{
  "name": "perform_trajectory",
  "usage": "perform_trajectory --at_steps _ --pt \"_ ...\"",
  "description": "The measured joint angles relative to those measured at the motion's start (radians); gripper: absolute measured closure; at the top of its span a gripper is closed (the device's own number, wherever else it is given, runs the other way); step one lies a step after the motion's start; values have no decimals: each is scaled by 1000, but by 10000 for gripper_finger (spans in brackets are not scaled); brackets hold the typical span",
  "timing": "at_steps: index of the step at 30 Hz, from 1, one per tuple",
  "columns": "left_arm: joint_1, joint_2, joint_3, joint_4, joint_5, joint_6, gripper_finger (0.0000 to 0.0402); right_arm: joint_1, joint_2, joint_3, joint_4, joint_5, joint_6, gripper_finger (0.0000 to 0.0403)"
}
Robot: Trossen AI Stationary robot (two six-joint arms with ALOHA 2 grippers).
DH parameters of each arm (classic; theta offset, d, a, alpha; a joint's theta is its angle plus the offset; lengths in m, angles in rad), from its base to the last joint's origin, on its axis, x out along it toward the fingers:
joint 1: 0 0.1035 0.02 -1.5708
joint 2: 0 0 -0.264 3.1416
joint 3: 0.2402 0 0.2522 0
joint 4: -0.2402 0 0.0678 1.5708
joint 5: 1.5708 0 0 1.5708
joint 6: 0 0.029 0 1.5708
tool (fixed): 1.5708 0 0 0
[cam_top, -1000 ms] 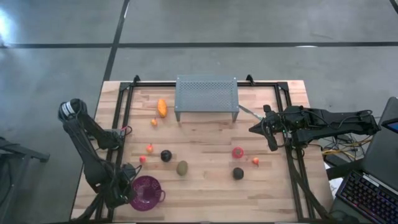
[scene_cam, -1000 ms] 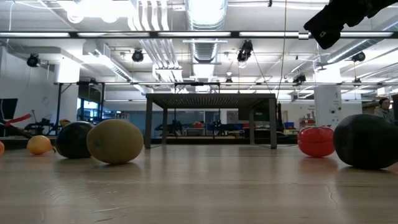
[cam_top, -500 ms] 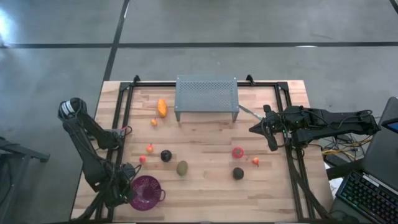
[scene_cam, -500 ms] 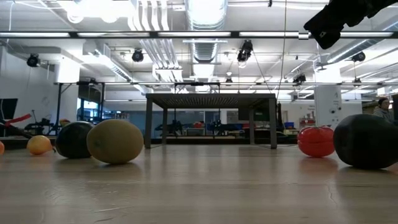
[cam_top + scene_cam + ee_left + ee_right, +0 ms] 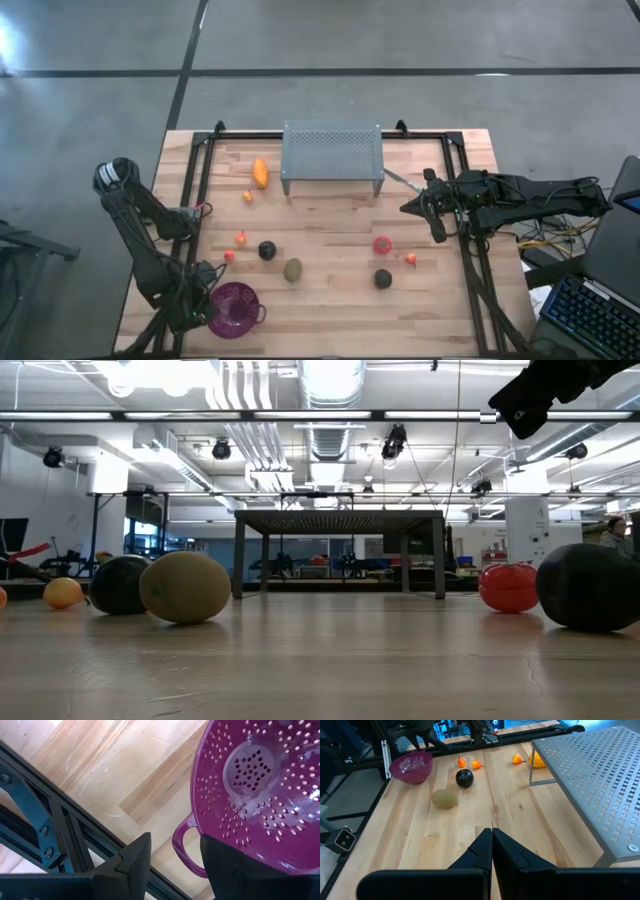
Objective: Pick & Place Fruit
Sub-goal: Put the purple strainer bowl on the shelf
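Observation:
The fruit lies spread on the wooden table: an elongated orange one (image 5: 261,173), small red and orange balls (image 5: 240,238), two black rounds (image 5: 267,250) (image 5: 383,278), a brown-green oval (image 5: 293,269) and a red one (image 5: 382,245). A purple perforated bowl (image 5: 235,308) stands at the near left corner. My left gripper (image 5: 175,862) points down, open, at the bowl's left side, with the bowl's loop handle (image 5: 182,845) showing in the gap between its fingers. My right gripper (image 5: 432,215) hangs shut above the table's right part, holding nothing. My left gripper stands with one finger (image 5: 235,865) over the bowl's rim beside the handle and the other (image 5: 135,862) outside over the bare table. Whether either finger touches the bowl I cannot tell. The bowl rests on the table.
A grey perforated metal shelf (image 5: 332,150) stands on legs at the far middle, with a thin silver utensil (image 5: 400,181) by its right leg. Black frame rails (image 5: 195,190) run along the table's left and right sides. Bare wood lies in the table's middle.

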Motion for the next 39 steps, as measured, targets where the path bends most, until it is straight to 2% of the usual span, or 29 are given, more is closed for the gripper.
perform_trajectory --at_steps 16,25,31,39 --pt "0 18 3 0 11 -37 227 0 0 -1 0 0 0 394" --pt "0 18 4 0 56 -105 264 0 0 -1 0 0 0 394" --pt "1 18 2 0 25 -114 286 0 -1 -1 0 0 -1 394" --pt "1 18 -12 1 -25 -89 291 0 -1 -2 0 0 -1 394"
